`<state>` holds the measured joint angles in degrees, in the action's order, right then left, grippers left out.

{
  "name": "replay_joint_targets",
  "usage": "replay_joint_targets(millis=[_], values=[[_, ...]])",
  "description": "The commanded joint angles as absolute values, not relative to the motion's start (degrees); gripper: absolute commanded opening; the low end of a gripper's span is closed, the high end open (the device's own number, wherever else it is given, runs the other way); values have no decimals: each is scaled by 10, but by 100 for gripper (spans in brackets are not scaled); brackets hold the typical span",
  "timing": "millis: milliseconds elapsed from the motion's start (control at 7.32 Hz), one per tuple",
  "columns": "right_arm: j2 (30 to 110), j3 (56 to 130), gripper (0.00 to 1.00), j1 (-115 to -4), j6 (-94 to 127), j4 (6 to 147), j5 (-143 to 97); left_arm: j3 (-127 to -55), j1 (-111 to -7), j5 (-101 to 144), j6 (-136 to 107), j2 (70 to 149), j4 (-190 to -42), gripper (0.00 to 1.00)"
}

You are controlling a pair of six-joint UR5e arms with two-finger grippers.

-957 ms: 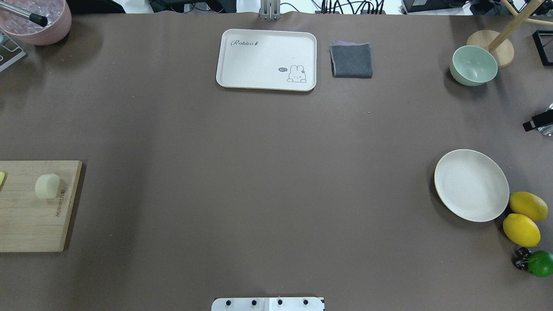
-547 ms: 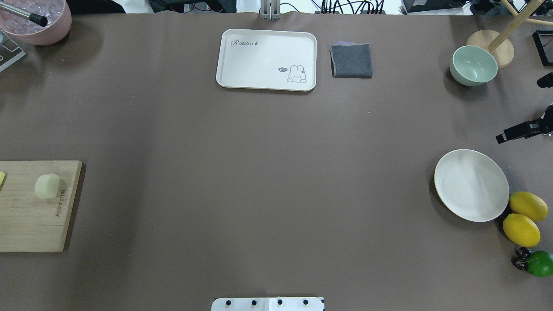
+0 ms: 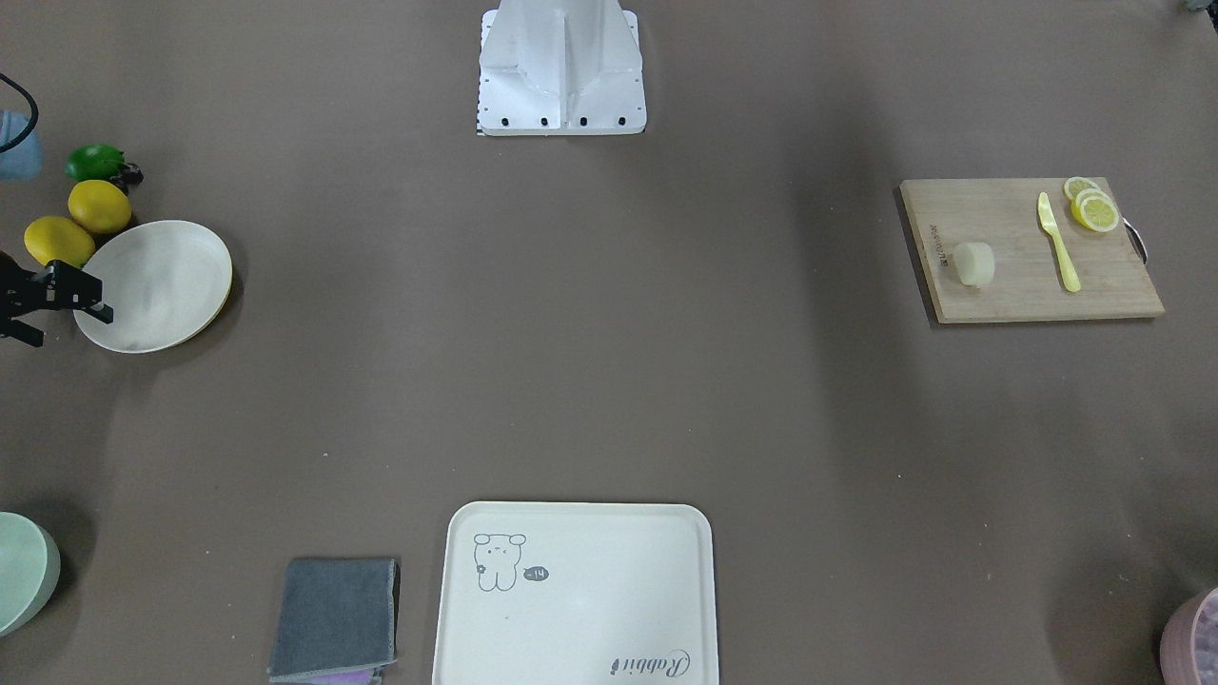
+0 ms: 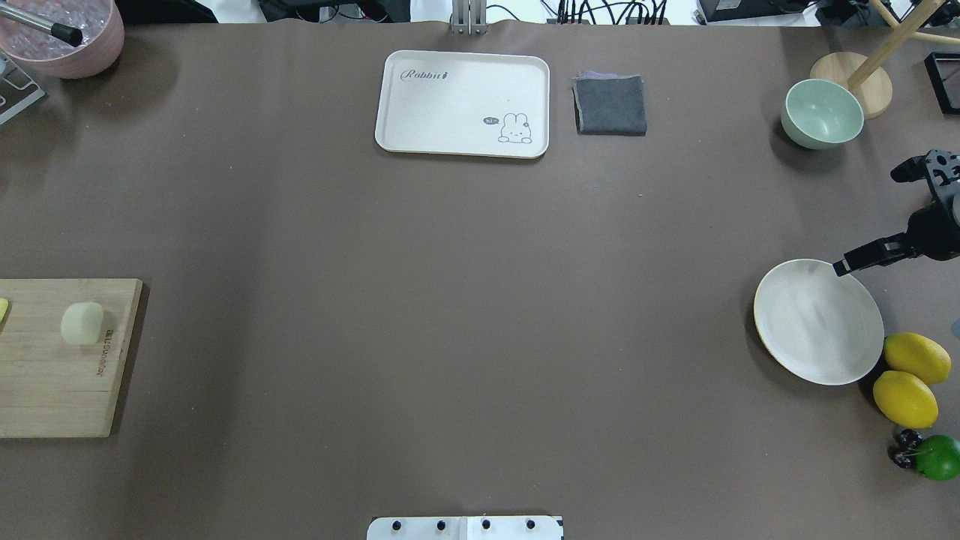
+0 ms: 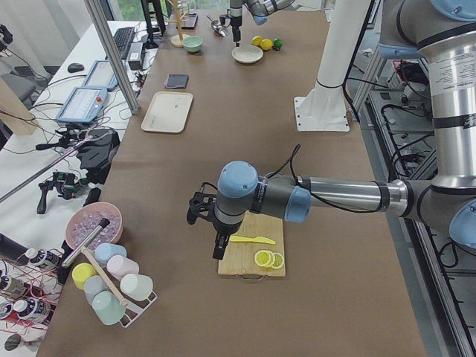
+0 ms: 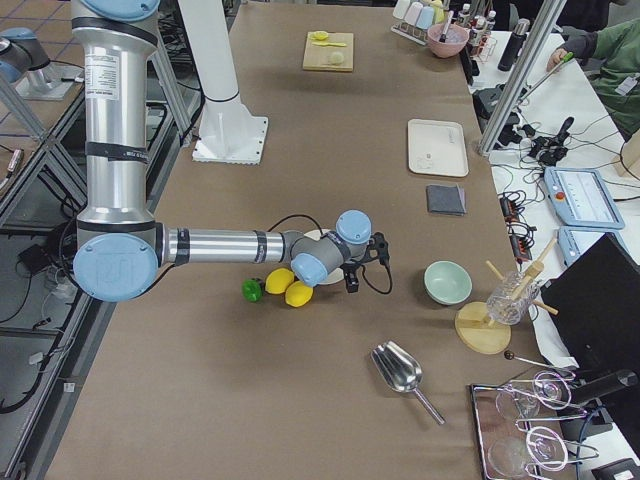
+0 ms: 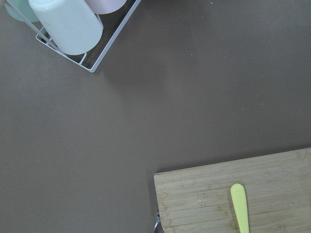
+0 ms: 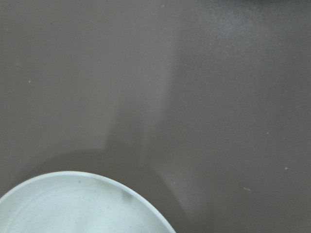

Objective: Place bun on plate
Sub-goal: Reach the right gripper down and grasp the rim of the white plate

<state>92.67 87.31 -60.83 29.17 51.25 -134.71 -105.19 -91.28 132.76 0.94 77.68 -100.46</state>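
The bun [image 4: 81, 323] is a small pale lump on the wooden cutting board [image 4: 52, 382] at the table's left edge; it also shows in the front view [image 3: 974, 264]. The round off-white plate [image 4: 817, 321] lies at the right side, and its rim fills the right wrist view's bottom [image 8: 82, 204]. My right gripper [image 4: 868, 221] hovers at the plate's far right rim, its fingers spread wide, open and holding nothing. My left gripper [image 5: 208, 227] shows only in the exterior left view, above the board's near end; it is empty, but I cannot tell whether it is open or closed. The left arm hides the bun there.
A yellow knife [image 3: 1058, 243] and lemon slices [image 3: 1092, 205] share the board. Two lemons [image 4: 907, 379] and a lime [image 4: 937, 457] sit beside the plate. A green bowl [image 4: 823, 112], cream tray [image 4: 463, 103] and grey cloth [image 4: 610, 105] line the far edge.
My right gripper has come in from the right edge and moved nearer, toward the plate's far rim. The bun and plate have not moved.
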Motion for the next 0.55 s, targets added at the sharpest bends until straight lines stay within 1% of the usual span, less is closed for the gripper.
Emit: replay_joint_targets(millis=[0,137,273,410], values=[[934,867,91,-592,287,512,-1346,-1052,-913,1327,10,777,-1005,98],[938,868,37,-592,285,511,-1347,-1054,-913,1328,10,776,-1005,98],[938,874,0,-592,275,511,-1347,-1054,-918,1327,11,776,-1005,98],[939,881,0,-593,273,511,-1347,-1054,-919,1327,10,777,-1005,98]])
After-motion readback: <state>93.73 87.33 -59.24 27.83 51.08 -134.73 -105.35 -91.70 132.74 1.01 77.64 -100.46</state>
